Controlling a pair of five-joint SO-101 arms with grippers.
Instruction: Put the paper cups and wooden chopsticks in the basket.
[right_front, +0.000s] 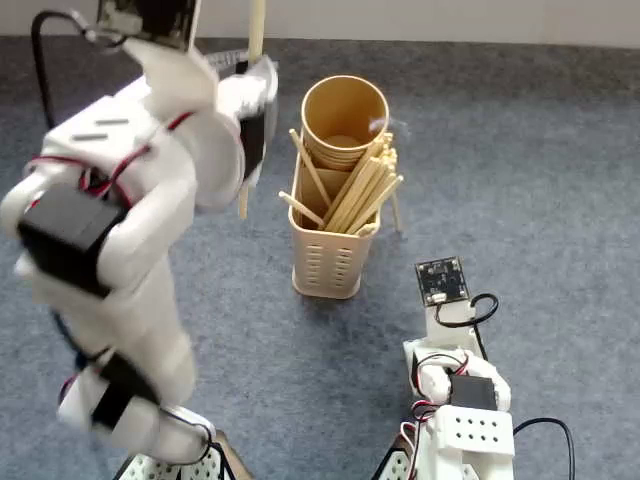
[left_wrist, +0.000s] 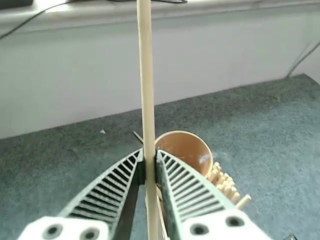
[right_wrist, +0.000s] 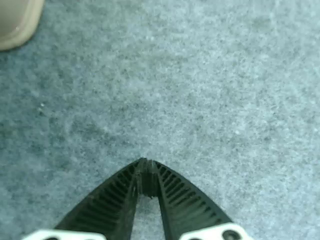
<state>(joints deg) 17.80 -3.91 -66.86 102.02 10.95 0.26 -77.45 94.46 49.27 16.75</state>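
— How far along?

— Mostly done, by the look of it. Found paper cups (right_front: 345, 118) stacked inside the basket (right_front: 325, 262) at centre of the high view, with a bundle of chopsticks (right_front: 362, 190) leaning in beside them.

— Left to do?

— Judged one stick outstanding. Caught a single chopstick (left_wrist: 146, 75) upright, pinched between the tips of the left gripper (left_wrist: 149, 159). Hung just left of the basket in the high view, apart from it and not yet over the opening.

— Any strays?

— Possibly one thin stick at the basket's right edge. Could not tell whether inside or leaning outside.

— And the other hand?

— Sat at lower right of the high view. Showed the right gripper (right_wrist: 146, 177) with tips drawn together on nothing, over grey carpet (right_wrist: 210, 90), with a corner of the basket at the upper left of its own wrist view.
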